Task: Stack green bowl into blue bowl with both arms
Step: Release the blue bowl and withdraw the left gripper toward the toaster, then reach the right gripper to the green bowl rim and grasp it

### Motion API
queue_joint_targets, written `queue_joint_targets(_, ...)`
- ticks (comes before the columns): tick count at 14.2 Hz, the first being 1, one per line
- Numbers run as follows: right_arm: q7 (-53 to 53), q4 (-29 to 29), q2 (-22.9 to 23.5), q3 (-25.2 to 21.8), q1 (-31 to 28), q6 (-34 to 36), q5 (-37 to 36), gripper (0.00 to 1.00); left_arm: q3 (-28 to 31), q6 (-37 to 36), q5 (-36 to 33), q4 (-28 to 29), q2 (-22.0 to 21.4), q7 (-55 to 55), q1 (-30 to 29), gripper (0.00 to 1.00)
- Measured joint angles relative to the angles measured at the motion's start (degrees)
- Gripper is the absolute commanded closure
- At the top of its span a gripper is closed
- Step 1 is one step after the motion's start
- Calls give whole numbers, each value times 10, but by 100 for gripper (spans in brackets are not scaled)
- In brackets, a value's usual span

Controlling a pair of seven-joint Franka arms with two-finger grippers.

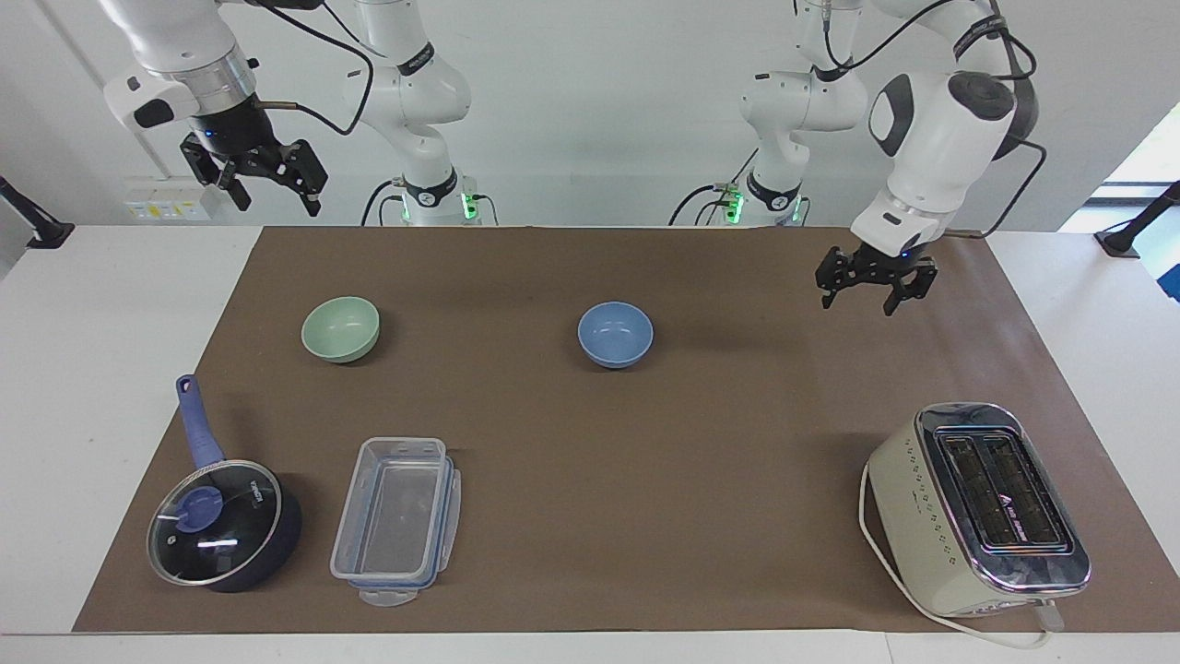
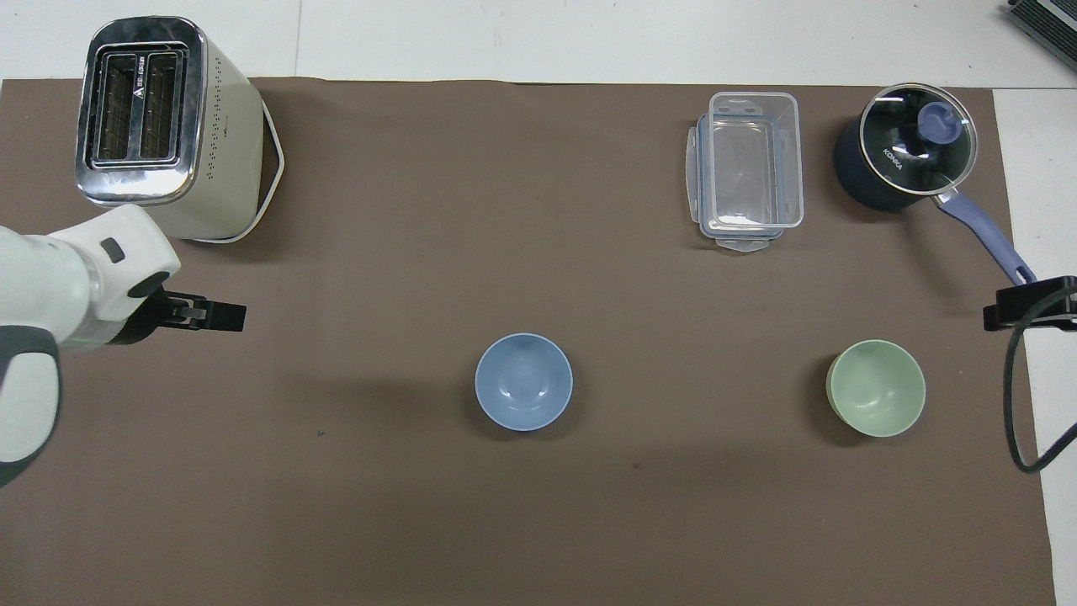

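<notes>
The blue bowl [image 1: 615, 334] [image 2: 523, 393] sits upright and empty at the middle of the brown mat. The green bowl [image 1: 340, 328] [image 2: 875, 387], also upright and empty, stands apart from it toward the right arm's end. My left gripper [image 1: 871, 293] [image 2: 210, 316] hangs open over bare mat toward the left arm's end, well clear of the blue bowl and holding nothing. My right gripper [image 1: 263, 189] [image 2: 1031, 305] waits raised and open over the table's edge at the right arm's end, also holding nothing.
A cream toaster [image 1: 982, 507] [image 2: 160, 126] stands at the left arm's end, farther from the robots than the bowls. A clear lidded container [image 1: 398, 521] and a dark glass-lidded saucepan [image 1: 221, 521] sit farther out than the green bowl.
</notes>
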State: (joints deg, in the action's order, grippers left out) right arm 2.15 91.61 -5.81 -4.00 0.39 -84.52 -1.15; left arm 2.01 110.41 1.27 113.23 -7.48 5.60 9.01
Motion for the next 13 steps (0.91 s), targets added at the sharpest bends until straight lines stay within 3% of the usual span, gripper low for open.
queue_joint_targets(5, -27, 56, 2, -1, -3, -73, 0, 0, 0, -111, 0, -142, 20, 31, -19, 0)
queue_joint_targets(9, -82, 135, 18, -2, -12, -150, 0, 0, 0, -193, -1, -255, 77, 32, -26, 0)
queue_joint_targets(13, -174, 205, 64, -4, -68, -251, 0, 0, 0, -210, -1, -285, 95, 34, -31, 0)
